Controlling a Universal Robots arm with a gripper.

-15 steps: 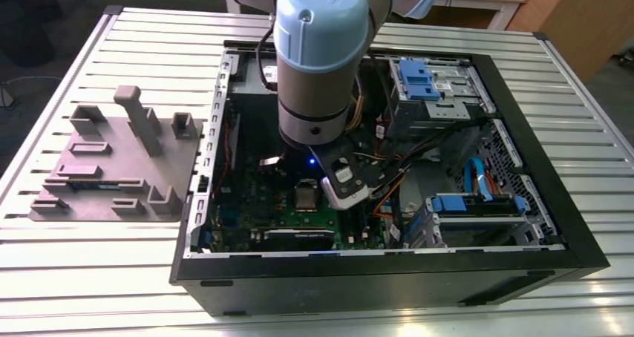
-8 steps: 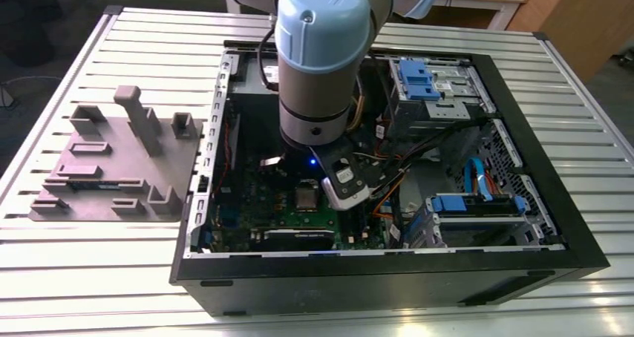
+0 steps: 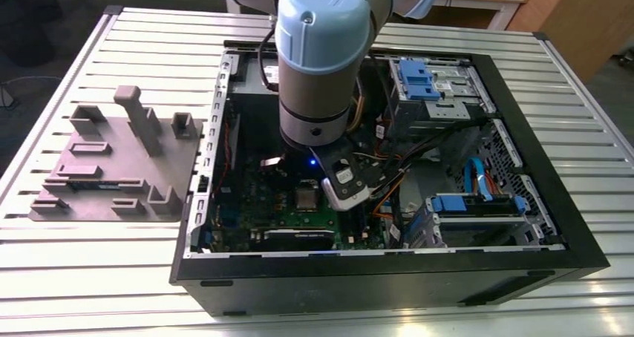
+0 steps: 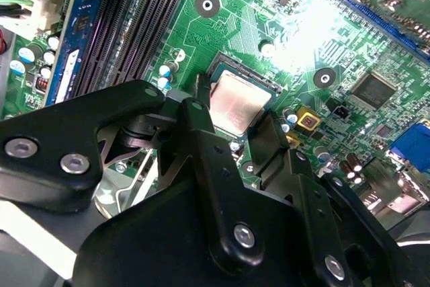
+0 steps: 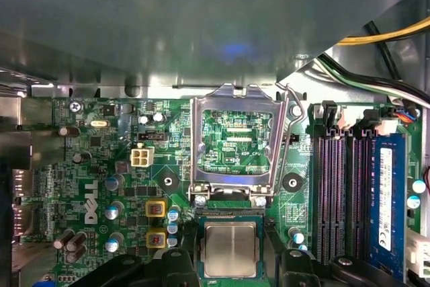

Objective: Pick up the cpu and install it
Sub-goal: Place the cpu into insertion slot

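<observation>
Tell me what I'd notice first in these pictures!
You'd see the big grey-blue robot arm reaching down into the open computer case. Near its gripper, a shiny silver square chip, the cpu, sits on the green board, beside a raised metal frame.

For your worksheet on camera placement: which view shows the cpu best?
The first wrist view: the cpu faces the camera squarely, metal top plain. The second wrist view shows the cpu slanted; the exterior view shows the cpu as a tiny square.
</observation>
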